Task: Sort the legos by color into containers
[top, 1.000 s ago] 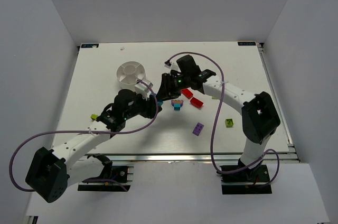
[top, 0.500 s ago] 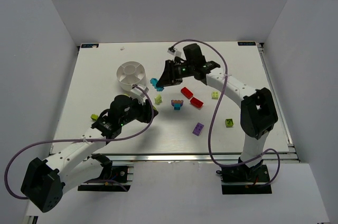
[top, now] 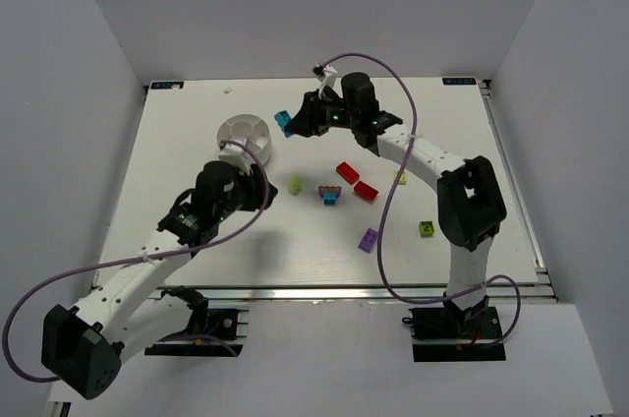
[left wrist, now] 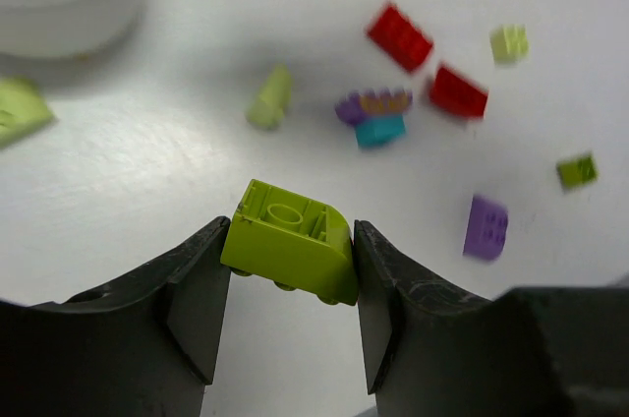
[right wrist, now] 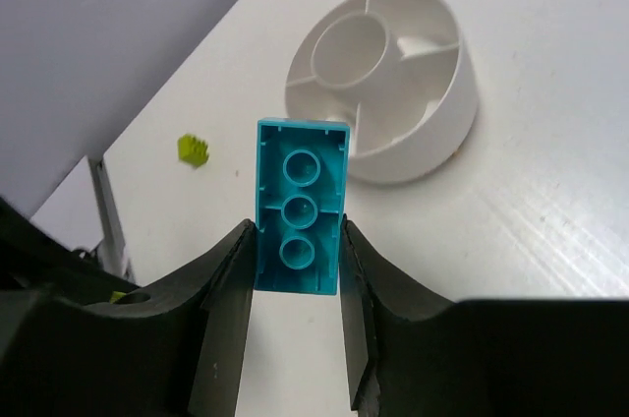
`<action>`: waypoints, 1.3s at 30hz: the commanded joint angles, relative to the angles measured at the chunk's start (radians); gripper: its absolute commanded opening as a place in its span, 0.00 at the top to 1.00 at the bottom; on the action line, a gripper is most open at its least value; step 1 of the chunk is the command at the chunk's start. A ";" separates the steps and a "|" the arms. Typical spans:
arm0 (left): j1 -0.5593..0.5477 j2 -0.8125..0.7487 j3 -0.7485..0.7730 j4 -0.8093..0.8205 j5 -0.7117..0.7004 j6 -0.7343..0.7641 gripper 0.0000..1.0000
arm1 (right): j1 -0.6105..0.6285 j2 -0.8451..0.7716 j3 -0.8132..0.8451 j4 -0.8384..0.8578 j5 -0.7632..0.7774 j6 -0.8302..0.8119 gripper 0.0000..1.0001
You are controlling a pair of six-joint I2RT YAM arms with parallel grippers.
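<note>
right gripper (right wrist: 297, 274) was clamped on a cyan brick (right wrist: 300, 191), held above the table (top: 197, 112) just beside the white dish (right wrist: 437, 132). left gripper (left wrist: 288, 284) was clamped on a lime-green brick (left wrist: 295, 235) near the dish. two red bricks (top: 356, 181) and a purple brick (top: 369, 239) lay loose on the table.

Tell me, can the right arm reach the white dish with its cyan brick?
Probably yes: the right gripper, shut on the cyan brick, hangs just beside the dish, with nothing between them.
</note>
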 commanded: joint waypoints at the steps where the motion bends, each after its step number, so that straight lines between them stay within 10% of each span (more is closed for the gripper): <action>1: 0.076 0.008 0.173 -0.115 -0.124 -0.108 0.80 | 0.014 0.052 0.036 0.287 0.064 0.039 1.00; 19: 0.345 0.062 0.425 -0.239 -0.029 -0.234 0.80 | 0.090 0.380 0.103 0.883 0.026 -0.199 1.00; 39: 0.386 0.042 0.396 -0.258 0.004 -0.240 0.79 | 0.091 0.517 0.207 0.890 0.069 -0.302 0.84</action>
